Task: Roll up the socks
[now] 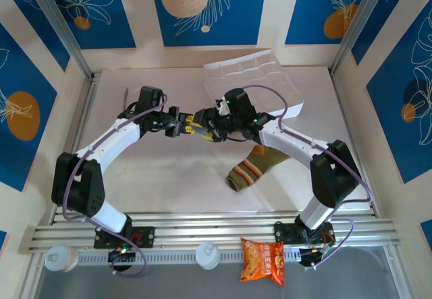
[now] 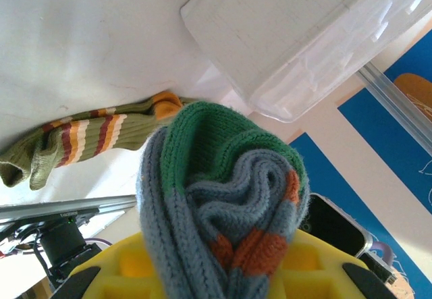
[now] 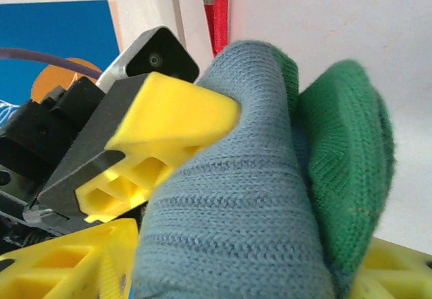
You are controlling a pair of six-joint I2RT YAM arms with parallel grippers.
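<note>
The grey sock (image 2: 223, 211) with green toe and orange cuff is bunched into a loose roll above the table's middle, held by my left gripper alone. My left gripper (image 1: 183, 127) is shut on its lower end, the yellow fingers (image 2: 128, 265) on either side of the knit. My right gripper (image 1: 208, 133) meets it from the right. Its jaws are closing around the same grey sock (image 3: 236, 211), and the left gripper's yellow finger (image 3: 169, 110) pushes into the knit from the left. The olive striped sock (image 1: 253, 167) lies flat on the table, below the right forearm, untouched.
A clear plastic tray (image 1: 253, 83) sits at the back right of the white table. An orange snack packet (image 1: 264, 260) lies on the rail in front of the arm bases. A red-handled tool (image 3: 217, 15) lies behind the left gripper. Metal frame posts stand at the far corners.
</note>
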